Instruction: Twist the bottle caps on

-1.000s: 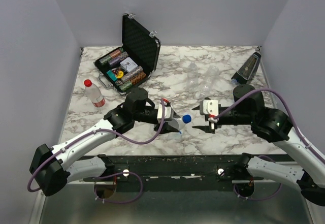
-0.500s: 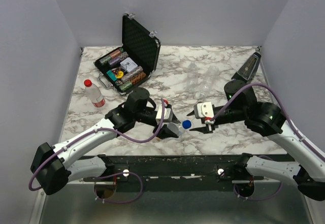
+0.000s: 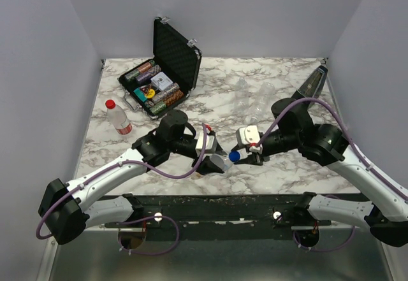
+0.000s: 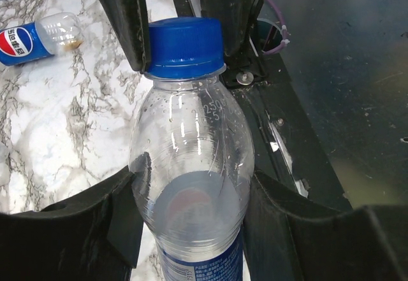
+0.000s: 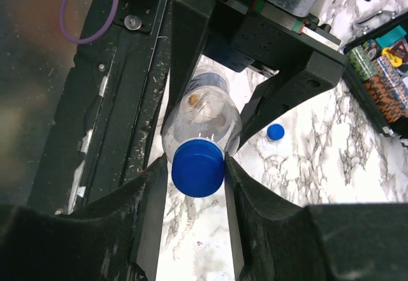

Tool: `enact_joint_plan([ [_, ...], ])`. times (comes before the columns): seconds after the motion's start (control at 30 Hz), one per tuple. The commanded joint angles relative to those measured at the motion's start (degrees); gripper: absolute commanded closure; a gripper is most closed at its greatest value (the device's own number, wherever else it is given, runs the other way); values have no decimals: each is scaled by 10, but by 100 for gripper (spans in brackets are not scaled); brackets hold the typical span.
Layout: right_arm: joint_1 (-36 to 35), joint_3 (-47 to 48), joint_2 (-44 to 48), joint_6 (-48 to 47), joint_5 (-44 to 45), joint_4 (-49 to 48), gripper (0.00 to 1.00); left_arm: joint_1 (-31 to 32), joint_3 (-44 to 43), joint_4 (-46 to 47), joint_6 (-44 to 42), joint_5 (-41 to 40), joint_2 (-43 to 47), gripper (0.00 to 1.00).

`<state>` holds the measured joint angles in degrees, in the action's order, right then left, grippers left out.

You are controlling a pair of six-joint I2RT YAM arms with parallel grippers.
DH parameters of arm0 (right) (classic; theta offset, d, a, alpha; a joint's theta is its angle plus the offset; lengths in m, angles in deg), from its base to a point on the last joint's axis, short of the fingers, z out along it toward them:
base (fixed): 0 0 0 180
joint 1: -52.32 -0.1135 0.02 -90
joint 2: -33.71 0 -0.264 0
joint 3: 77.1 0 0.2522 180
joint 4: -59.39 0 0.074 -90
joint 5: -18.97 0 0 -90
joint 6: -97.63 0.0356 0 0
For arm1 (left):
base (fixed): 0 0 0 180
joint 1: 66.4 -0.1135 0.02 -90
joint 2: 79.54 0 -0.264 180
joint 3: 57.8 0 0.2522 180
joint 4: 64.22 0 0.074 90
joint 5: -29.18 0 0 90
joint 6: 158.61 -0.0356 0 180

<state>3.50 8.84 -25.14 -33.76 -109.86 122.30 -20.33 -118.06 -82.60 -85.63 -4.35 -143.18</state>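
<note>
My left gripper (image 3: pixel 215 160) is shut on a clear bottle with a blue label (image 4: pixel 191 185), held near the table's front edge with its neck pointing right. A blue cap (image 3: pixel 234 156) sits on the bottle's neck and also shows in the left wrist view (image 4: pixel 185 46). My right gripper (image 3: pixel 246 157) has come in from the right, and in the right wrist view its fingers (image 5: pixel 153 192) press both sides of the blue cap (image 5: pixel 198 167). The bottle's body (image 5: pixel 203 118) shows behind the cap between the left gripper's fingers.
A bottle with a red cap and red-and-white label (image 3: pixel 118 116) stands at the left. An open black case of poker chips (image 3: pixel 159 86) is at the back left. Clear empty bottles (image 3: pixel 252 96) lie at the back middle. A Pepsi bottle (image 4: pixel 29 39) and a loose blue cap (image 5: pixel 275 132) lie on the marble.
My right gripper has moved left to the bottle's neck and closed around the blue cap. My left gripper has kept hold of the bottle, shifting it slightly.
</note>
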Motion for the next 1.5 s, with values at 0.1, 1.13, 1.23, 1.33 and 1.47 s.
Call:
enact_joint_plan([
  [0.1, -4, 20, -13, 86, 19, -25, 65, -4, -11, 14, 1, -53, 16, 100],
  [1.13, -5, 3, 41, 506, 318, -209, 50, 84, 55, 78, -20, -697, 76, 100],
  [1.23, -5, -8, 74, 369, 262, -208, 33, 51, 49, 81, 5, -549, 79, 100],
  [1.33, -4, -37, 109, 279, 216, -204, 28, 37, 43, 81, 23, -463, 76, 100],
  [1.47, -5, -70, 141, 253, 235, -202, 27, 28, 47, 103, 59, -482, 72, 100],
])
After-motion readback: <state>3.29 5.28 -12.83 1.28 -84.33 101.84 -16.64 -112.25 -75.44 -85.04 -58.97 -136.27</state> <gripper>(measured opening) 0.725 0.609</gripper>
